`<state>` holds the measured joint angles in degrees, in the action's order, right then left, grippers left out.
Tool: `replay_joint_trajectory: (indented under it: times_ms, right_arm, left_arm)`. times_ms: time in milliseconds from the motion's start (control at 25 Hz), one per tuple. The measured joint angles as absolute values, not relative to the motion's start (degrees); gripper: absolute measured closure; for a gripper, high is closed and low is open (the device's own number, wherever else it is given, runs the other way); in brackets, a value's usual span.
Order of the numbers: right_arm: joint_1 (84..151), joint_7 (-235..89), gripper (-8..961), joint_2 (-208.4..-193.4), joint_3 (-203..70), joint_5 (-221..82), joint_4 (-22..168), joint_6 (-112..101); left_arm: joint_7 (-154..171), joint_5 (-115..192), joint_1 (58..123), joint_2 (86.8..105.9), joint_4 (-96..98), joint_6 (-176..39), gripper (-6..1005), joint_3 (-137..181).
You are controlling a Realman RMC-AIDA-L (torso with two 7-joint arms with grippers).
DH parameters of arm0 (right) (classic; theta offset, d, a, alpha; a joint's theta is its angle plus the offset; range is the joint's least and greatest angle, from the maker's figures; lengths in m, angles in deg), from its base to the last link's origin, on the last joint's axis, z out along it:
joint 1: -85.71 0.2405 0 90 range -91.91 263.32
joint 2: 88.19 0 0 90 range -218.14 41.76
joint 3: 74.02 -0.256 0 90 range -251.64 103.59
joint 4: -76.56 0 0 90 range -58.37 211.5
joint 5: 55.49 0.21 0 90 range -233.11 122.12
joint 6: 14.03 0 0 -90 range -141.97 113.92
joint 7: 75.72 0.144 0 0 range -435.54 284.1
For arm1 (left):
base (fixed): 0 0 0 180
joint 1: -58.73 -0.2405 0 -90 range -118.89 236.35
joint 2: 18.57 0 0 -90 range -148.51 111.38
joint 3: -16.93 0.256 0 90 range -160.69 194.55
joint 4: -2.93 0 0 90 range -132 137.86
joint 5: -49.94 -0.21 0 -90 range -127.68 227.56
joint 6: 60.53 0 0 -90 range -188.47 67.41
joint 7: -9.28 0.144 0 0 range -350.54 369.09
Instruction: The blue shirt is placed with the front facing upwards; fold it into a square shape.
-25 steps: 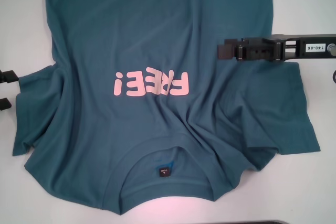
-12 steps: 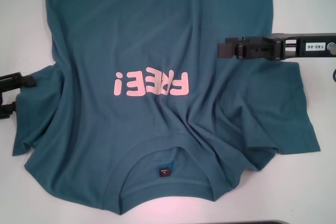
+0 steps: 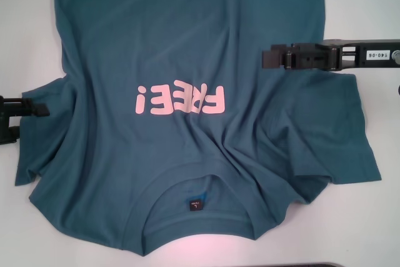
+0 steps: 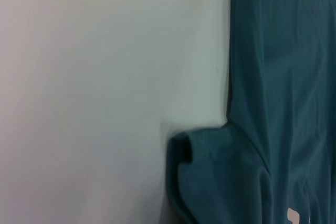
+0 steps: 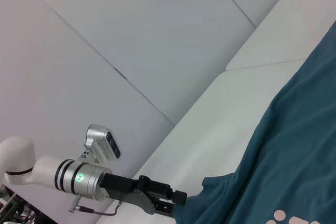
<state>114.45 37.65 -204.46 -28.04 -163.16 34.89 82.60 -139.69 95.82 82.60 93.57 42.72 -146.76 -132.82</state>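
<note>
The left gripper (image 3: 31,120) shows at the head view's left edge with its two dark fingers (image 3: 34,109) spread apart, one lying at the hem of the shirt's left sleeve, the other partly cut off by the edge of view and just off the cloth. The right wrist view sees this same gripper (image 5: 176,203) from across the table, its tips at the sleeve edge on the end of a white arm (image 5: 47,174). Nothing is clamped between the fingers.

The right gripper (image 3: 270,59) reaches in level from the right side above the shirt's body, beside the right sleeve and just past the end of the lettering. From overhead its fingers overlap, so whether they are apart or together cannot be told.

The blue shirt (image 3: 187,48) lies face up on the white table (image 3: 28,29), covering most of it. Its long axis runs away from the robot: the round neck (image 3: 197,207) with its small dark label (image 3: 196,205) is at the near edge, the hem end runs out of view at the far side. The pink "FREE!" lettering (image 3: 179,99) reads upside down from the head view. Both sleeves spread sideways, with creases fanning from the collar toward the right sleeve (image 3: 337,136). The left wrist view shows the left sleeve (image 4: 210,177) rumpled, its hem curled over on the table.
</note>
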Motion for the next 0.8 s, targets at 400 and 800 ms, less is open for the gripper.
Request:
replay_joint_trajectory:
  times_ms: [400,800]
  right_arm:
    - [114.65,37.66,38,-204.33,-28.06,-163.16,34.92,82.47]
    - [114.86,37.73,38,-204.28,-28.06,-163.16,34.9,82.47]
  left_arm:
    - [-139.41,95.88,82.63,93.79,42.99,-147.2,607,-133.1]
    - [-139.26,95.78,82.62,93.85,46.57,-146.74,974,-133.2]
